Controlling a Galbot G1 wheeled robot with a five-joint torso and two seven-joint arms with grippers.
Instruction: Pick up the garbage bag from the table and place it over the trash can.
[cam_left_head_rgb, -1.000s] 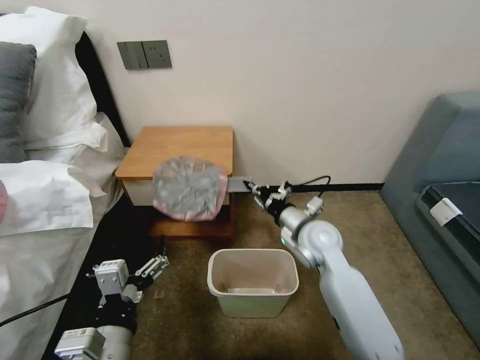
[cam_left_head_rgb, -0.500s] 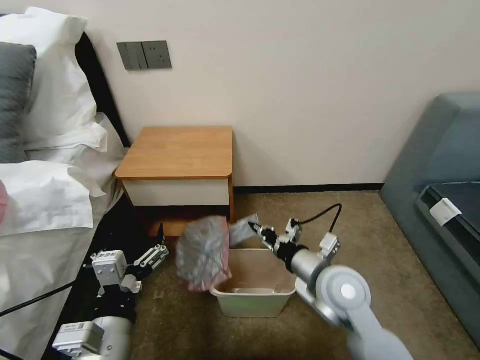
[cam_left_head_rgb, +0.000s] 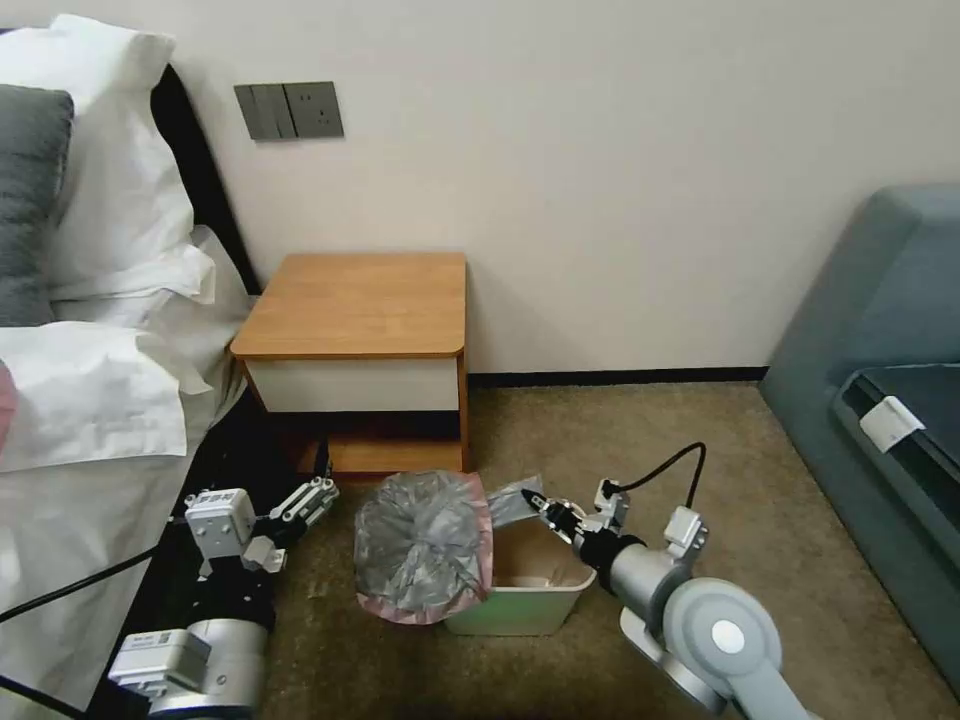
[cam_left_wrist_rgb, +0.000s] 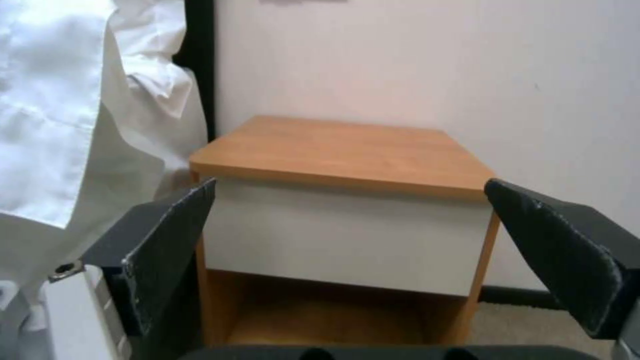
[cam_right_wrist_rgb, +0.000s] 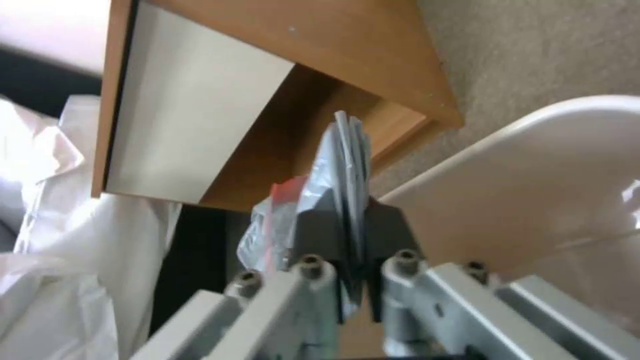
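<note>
**Layout around the trash can**

The trash can (cam_left_head_rgb: 530, 598) stood on the carpet before the table (cam_left_head_rgb: 360, 305). The garbage bag (cam_left_head_rgb: 422, 547) hung over its left rim, the right gripper (cam_left_head_rgb: 533, 497) above it, the left gripper (cam_left_head_rgb: 310, 500) farther left.

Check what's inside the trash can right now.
The trash can's right half shows bare cream wall. The garbage bag, pinched in the right gripper, drapes over its left side, hiding the rest.

garbage bag (cam_left_head_rgb: 420, 545): grey, pink edge | trash can (cam_left_head_rgb: 530, 600): cream-white
</note>
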